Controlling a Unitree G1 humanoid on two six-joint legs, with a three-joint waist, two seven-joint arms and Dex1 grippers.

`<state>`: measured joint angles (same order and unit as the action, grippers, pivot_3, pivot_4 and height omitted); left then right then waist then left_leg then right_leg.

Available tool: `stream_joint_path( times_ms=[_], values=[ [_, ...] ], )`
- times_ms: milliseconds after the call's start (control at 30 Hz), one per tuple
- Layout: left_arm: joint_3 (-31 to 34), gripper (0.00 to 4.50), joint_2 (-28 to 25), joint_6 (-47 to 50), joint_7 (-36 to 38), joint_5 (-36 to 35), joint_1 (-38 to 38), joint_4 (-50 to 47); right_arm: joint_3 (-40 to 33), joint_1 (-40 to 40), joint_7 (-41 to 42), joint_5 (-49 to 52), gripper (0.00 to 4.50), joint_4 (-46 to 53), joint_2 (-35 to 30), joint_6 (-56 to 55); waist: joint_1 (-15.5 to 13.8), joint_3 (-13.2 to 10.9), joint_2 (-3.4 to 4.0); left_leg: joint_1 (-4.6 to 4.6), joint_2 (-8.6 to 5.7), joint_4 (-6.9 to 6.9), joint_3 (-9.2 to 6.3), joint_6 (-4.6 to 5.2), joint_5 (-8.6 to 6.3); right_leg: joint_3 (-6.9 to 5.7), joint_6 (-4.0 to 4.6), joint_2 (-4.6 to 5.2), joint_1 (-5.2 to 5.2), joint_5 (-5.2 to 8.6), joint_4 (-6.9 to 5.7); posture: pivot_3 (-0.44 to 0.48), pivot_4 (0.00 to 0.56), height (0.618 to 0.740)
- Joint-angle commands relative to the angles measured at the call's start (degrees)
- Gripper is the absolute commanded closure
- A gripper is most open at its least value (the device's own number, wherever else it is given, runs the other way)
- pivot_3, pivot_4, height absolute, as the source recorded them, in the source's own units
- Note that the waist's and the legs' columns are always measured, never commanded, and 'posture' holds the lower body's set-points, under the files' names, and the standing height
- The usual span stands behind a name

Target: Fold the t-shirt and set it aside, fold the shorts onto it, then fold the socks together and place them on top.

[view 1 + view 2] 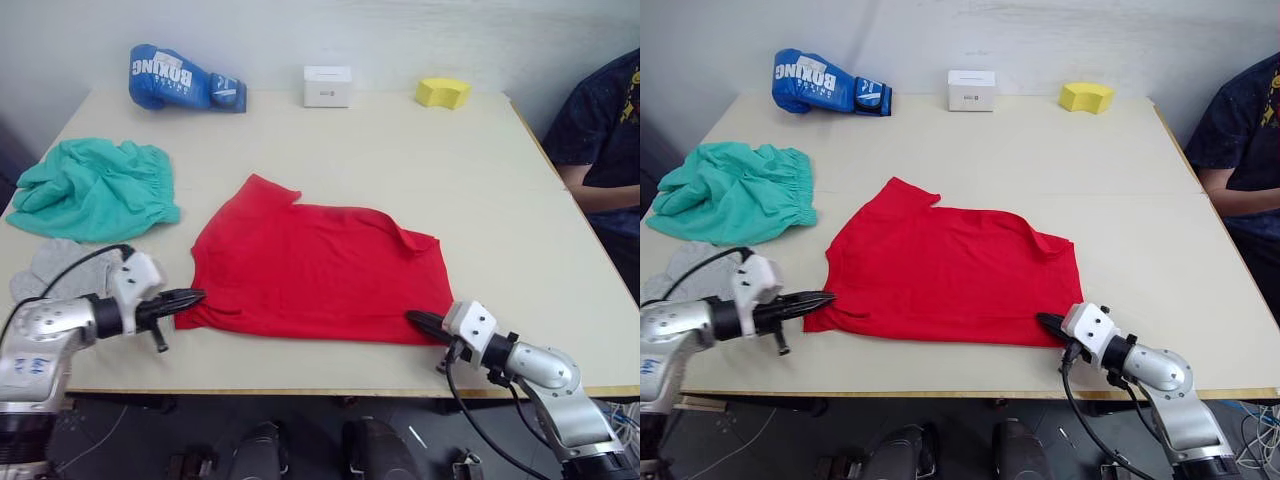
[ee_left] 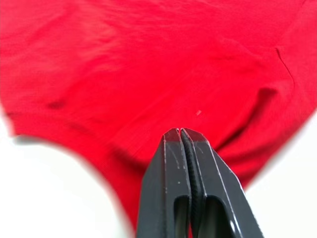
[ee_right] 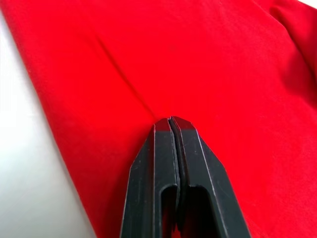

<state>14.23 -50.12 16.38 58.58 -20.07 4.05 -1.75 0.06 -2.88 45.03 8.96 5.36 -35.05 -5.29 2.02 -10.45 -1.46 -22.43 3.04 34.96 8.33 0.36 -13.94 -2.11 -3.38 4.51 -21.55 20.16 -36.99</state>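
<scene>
The red t-shirt [image 1: 318,270] lies flat in the middle of the table [image 1: 400,150], folded once, with small wrinkles and one sleeve corner turned up at its far right. The left tool [image 1: 192,297] touches its near left corner with the two fingers pressed together, and the right tool [image 1: 418,319] sits at its near right corner, fingers also together. The teal shorts [image 1: 95,188] lie crumpled at the far left, the grey socks [image 1: 55,268] just before them. Between the t-shirt and the far edge there is bare table.
</scene>
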Motion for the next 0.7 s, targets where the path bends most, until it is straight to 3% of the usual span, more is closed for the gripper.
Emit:
stream_joint_path(
  times_ms=[33, 333, 700],
  values=[
    [-1.4, 4.45, 0.4, -1.9, 1.2, 0.4, 0.5, 0.7, -0.5, -0.1, 0.1, -0.1, 4.50, 0.0, -0.2, -1.0, 0.0, 0.0, 0.00, 0.00, 0.00, 0.00, 0.00, 0.00, 0.00, 0.01, 0.00, 0.01, 0.01, 0.00, 0.01, 0.000, 0.150, 0.740],
    [-6.1, 4.45, 1.3, -1.6, 2.8, 1.7, 2.4, 1.1, -0.1, 0.4, 0.4, -0.2, 4.50, -0.3, -0.2, -1.1, 0.0, 0.0, -0.01, -0.02, 0.00, -0.02, 0.00, 0.00, -0.01, 0.00, 0.00, 0.01, 0.00, 0.00, 0.03, 0.000, 0.150, 0.740],
    [-3.9, 4.45, -0.8, -0.1, 5.0, 0.4, 0.3, 0.8, -0.1, 1.0, 0.4, -0.1, 4.50, -0.7, -0.1, -0.8, 0.3, 0.0, 0.00, -0.01, 0.01, 0.00, -0.01, 0.00, -0.01, -0.01, 0.02, 0.01, 0.00, 0.01, 0.00, 0.000, 0.150, 0.740]
  ],
)
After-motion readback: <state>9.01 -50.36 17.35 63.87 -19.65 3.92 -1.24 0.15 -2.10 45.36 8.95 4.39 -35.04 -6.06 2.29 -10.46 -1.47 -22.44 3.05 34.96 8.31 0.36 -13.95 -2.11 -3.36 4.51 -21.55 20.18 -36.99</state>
